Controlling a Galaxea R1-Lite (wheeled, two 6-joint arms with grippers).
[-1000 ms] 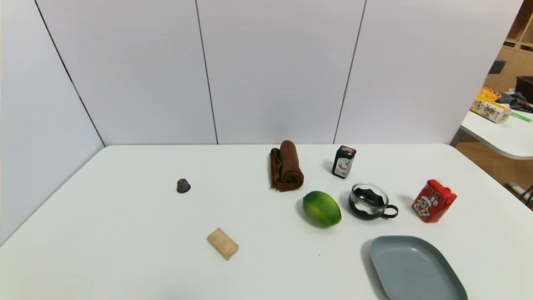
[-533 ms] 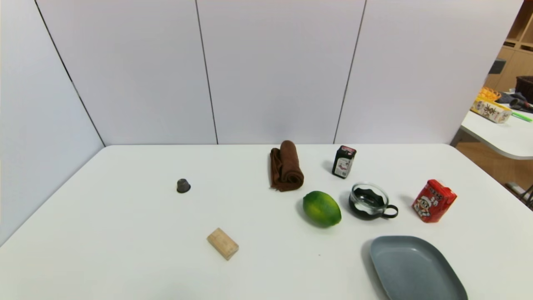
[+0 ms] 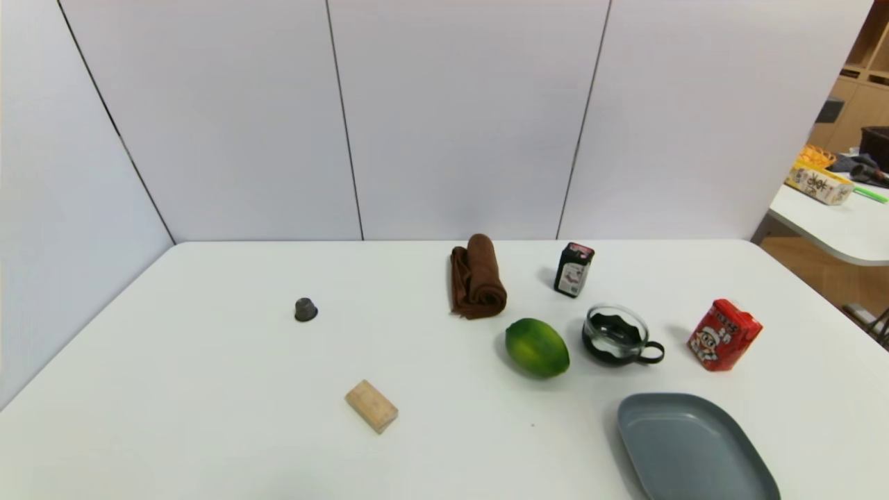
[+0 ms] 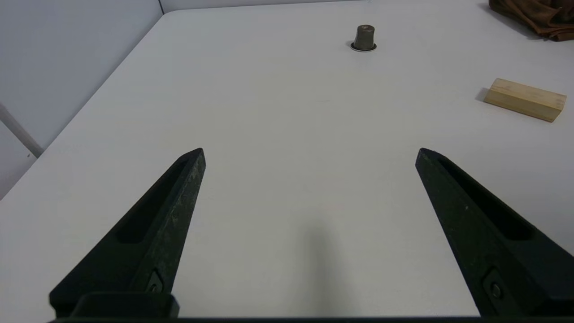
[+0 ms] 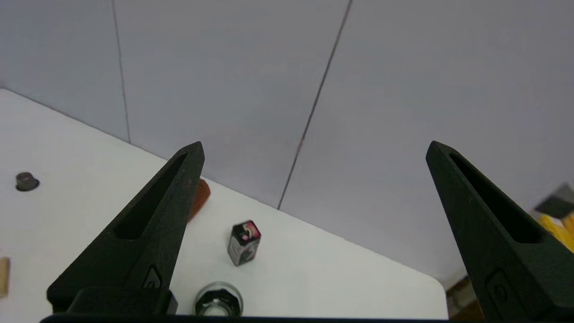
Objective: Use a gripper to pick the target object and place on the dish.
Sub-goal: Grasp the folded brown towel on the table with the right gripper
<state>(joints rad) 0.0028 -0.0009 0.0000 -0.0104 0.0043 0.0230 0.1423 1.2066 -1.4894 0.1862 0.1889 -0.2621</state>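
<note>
Brown rolled towel (image 3: 477,276) lies lengthwise toward wall on white desk (image 3: 208,389), beyond grey-blue dish (image 3: 694,451); left pincer (image 4: 309,154), right pincer (image 5: 314,150) wide open, empty.

— From where did the head camera look?
— From high, down across the white table (image 3: 208,389) toward the grey wall panels.
— And the wrist cameras?
— The left one sat low, near the tabletop; the right one pointed up at the wall. All three showed the small dark grey capsule (image 3: 305,310) (image 4: 363,38) (image 5: 26,181).
</note>
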